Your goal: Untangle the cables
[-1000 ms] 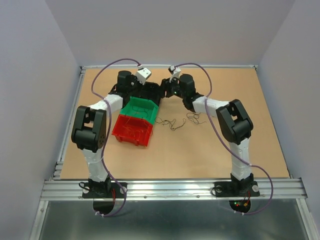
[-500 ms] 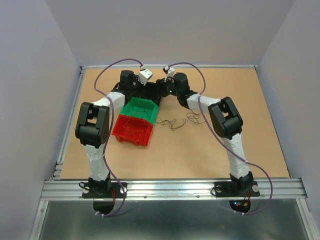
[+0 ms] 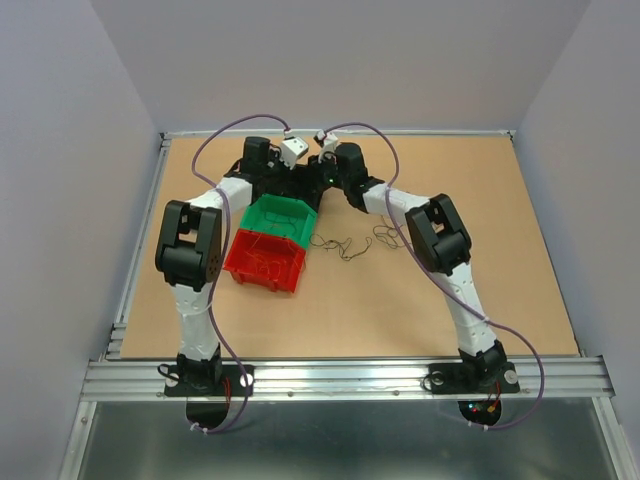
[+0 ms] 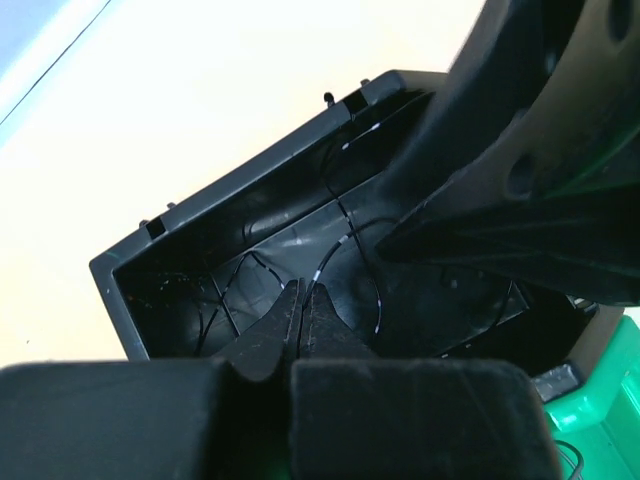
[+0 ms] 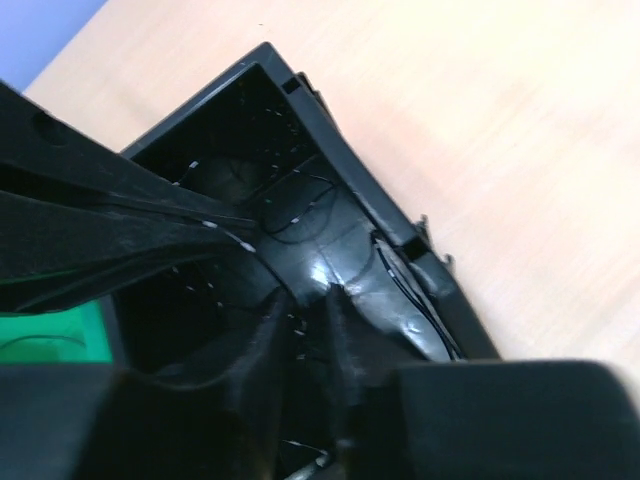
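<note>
— Movement first: what is different from a second ago?
— Both wrists reach further over the desk [image 3: 480,180] and now nearly meet above the black bin [image 4: 215,215], which sits behind the green bin [image 3: 285,218]. The right gripper [image 5: 300,325] is narrowing too. Its jaws stand a little apart, and I cannot tell whether anything sits between them.
— And the left gripper [image 4: 303,290]?
— Closed, tips together inside the black bin. A thin dark strand [image 4: 335,250] starts right at those tips (pinched or merely touching, I cannot tell).
— What does that mean for the task?
— My guess is that the pair is setting up to draw one strand away from the rest inside that bin. The loose cables [image 3: 345,245] on the desk have not moved.
— Where do those lie?
— Between the green bin and the right arm [image 3: 440,240], in small squiggly clumps side by side. Their long axis runs left to right across the desk. The bin strand runs from the left gripper's tips toward the right gripper's fingers, curving as it goes. More squiggles lie in the red bin [image 3: 262,262].
</note>
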`<control>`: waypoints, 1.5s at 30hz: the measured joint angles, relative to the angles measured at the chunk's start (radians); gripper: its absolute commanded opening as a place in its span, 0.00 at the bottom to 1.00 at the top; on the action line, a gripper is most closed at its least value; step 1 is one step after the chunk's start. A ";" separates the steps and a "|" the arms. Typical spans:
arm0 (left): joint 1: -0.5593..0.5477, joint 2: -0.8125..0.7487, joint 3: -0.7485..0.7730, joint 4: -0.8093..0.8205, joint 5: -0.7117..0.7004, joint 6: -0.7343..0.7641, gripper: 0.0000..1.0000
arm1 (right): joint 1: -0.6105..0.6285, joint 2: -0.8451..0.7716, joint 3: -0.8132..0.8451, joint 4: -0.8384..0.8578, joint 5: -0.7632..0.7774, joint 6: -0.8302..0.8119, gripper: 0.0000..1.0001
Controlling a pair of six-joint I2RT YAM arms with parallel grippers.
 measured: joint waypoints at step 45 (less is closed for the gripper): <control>0.172 -0.214 -0.097 0.033 -0.033 -0.229 0.57 | 0.148 0.047 0.169 -0.490 0.079 -0.353 0.00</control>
